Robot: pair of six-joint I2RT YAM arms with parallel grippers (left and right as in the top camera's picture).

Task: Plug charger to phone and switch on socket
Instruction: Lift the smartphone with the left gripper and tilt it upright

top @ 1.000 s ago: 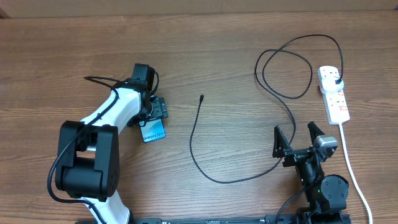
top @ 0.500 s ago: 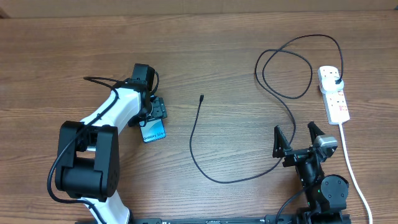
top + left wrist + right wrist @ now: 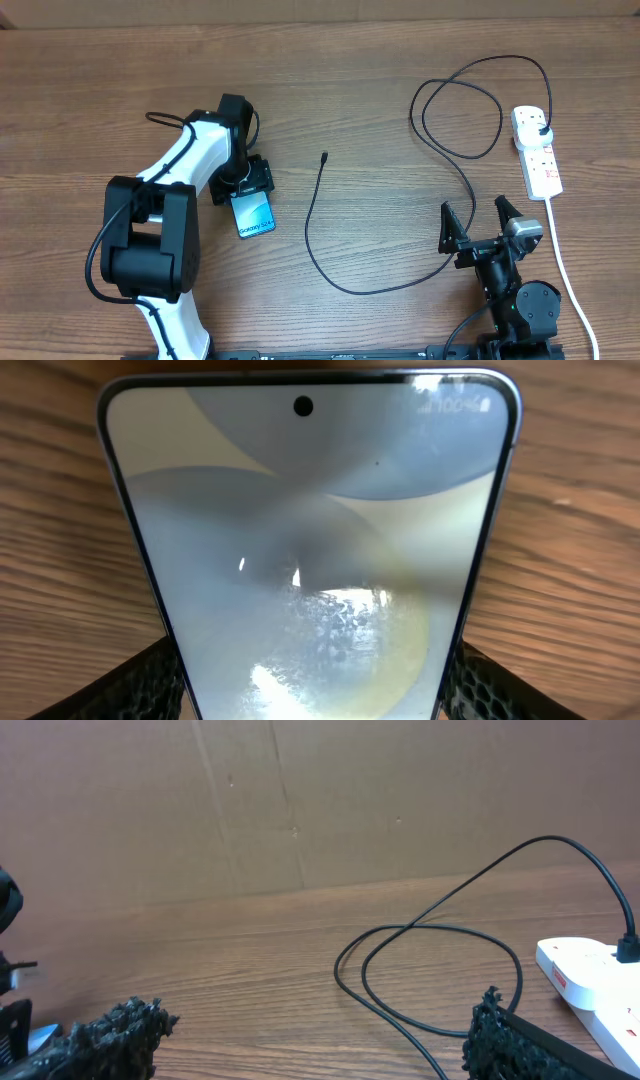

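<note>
Phone (image 3: 254, 214): one
Charger (image 3: 307, 230): one, a single black cable
Socket (image 3: 537, 160): one
White cord (image 3: 558, 250): one
Table (image 3: 350, 90): one
Arms: two — left arm (image 3: 185, 165), right arm (image 3: 515, 290)
Grippers: two — left gripper (image 3: 246, 186), right gripper (image 3: 478, 224)

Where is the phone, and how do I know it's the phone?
Look at the left of the wooden table, at the big white-and-black arm. The left gripper at its tip clamps the phone, a slim flat rectangle. It alone has a pale blue screen; the charger cable is a thin black line and the power strip is white.
</note>
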